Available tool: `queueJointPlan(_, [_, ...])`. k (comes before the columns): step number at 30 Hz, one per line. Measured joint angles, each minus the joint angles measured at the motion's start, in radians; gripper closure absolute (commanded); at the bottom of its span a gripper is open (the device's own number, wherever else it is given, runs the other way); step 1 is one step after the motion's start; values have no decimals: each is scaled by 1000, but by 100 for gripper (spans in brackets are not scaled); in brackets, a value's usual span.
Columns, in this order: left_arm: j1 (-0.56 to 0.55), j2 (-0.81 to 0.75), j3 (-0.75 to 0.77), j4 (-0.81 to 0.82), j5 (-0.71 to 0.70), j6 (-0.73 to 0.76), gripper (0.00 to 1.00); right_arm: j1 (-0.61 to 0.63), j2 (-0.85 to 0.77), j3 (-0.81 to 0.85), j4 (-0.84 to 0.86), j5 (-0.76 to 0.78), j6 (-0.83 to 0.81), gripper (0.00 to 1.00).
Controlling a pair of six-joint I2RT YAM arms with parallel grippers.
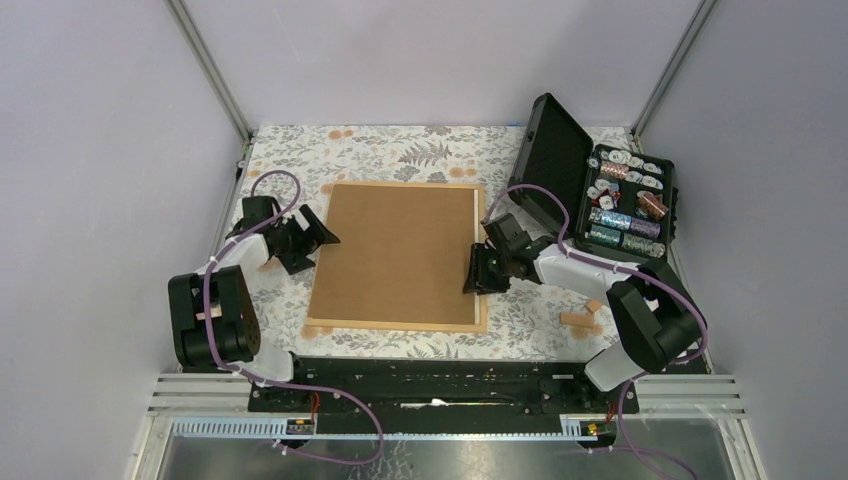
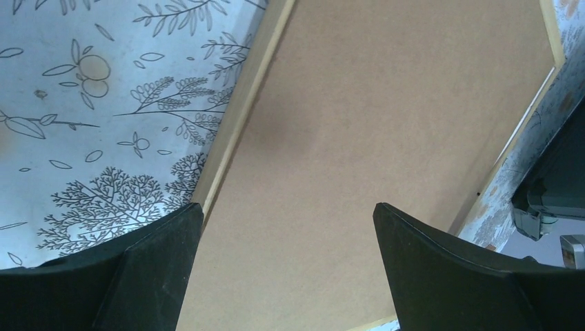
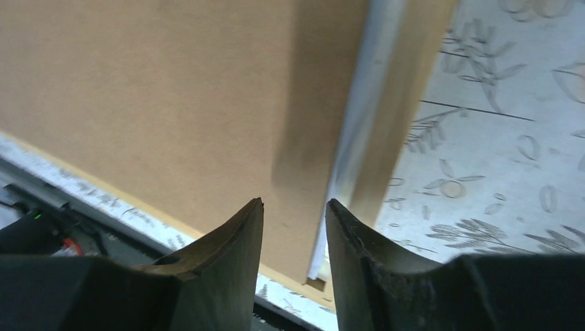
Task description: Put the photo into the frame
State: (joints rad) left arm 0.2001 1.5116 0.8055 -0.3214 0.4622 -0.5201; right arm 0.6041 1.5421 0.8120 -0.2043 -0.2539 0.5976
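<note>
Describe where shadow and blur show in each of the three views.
Top external: even light, sharp throughout. Left wrist: soft dark patch on the backing board, its fingers nearly black. Right wrist: broad shadow band down the board, the white strip beside it blurred.

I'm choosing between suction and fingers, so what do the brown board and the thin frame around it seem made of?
The brown board looks like hardboard or fibreboard: flat, matt, even tan, no visible grain. The frame looks like pale unpainted wood with a dull finish; its grain is too fine to see, so a wood-look moulding is possible.
</note>
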Motion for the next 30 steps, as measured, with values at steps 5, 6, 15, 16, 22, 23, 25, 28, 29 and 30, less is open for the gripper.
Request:
queueJointPlan(5, [-17,-19,11,0,-6,8,1,-5,-2,0,-37,60,-10,50])
queueJointPlan(6, [-19,-19,13,1,-6,9,1,-6,-3,0,-37,62,-10,49])
queueJointPlan(15, [-23,-18,17,2,-5,15,1,-31,0,0,-34,62,-14,49])
queueJointPlan(16, [-23,-18,17,2,-4,15,1,-32,2,0,-31,62,-14,49])
queueJointPlan(22, [-29,-16,17,14,6,14,1,-32,2,0,-29,62,-14,44])
queueJointPlan(23, [-30,-16,17,18,9,14,1,-33,-1,0,-31,63,-17,43])
queueJointPlan(25, [-32,-15,17,26,13,14,1,-40,-12,1,-41,64,-19,42])
queueJointPlan(28, [-35,-6,17,35,13,14,1,-70,-29,2,-61,77,-34,44])
queueJointPlan(29, [-35,-1,17,37,13,14,1,-83,-29,2,-64,81,-37,45])
queueJointPlan(30, [-36,4,17,37,13,14,1,-94,-29,2,-67,80,-43,48])
